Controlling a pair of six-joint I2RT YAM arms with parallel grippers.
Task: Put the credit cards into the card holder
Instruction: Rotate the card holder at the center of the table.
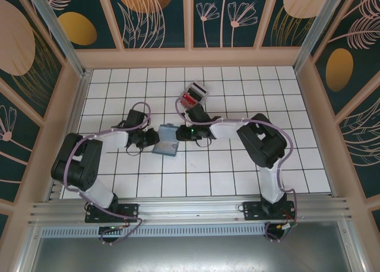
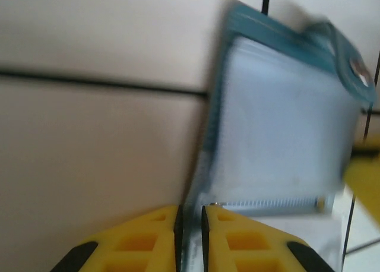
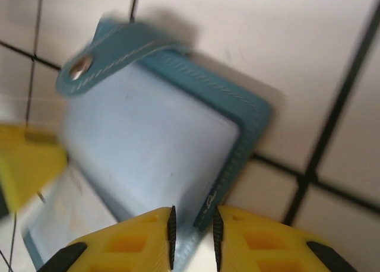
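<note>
Two arms reach in from your near edge of the white tiled table point(image 1: 237, 171) and meet at its middle, the left from the left, the right from the right. Between them lies the card holder point(image 1: 166, 141), flat on the tiles with its pale blue inside facing up and a teal stitched border around it. Your left gripper point(image 2: 190, 227) has its yellow fingers set narrow, and the holder's near corner edge sits pinched in the slit between them; that view is blurred. Your right gripper point(image 3: 193, 233) is a little wider open, at the teal border of the opposite side. The holder's strap point(image 3: 113, 52), with its metal snap, folds over the far corner in the right wrist view. Farther back, beyond the right gripper and well apart from the holder, stands a small clear tray point(image 1: 199, 91) with the credit cards point(image 1: 190, 98) in it, the red ones plainest.
</note>
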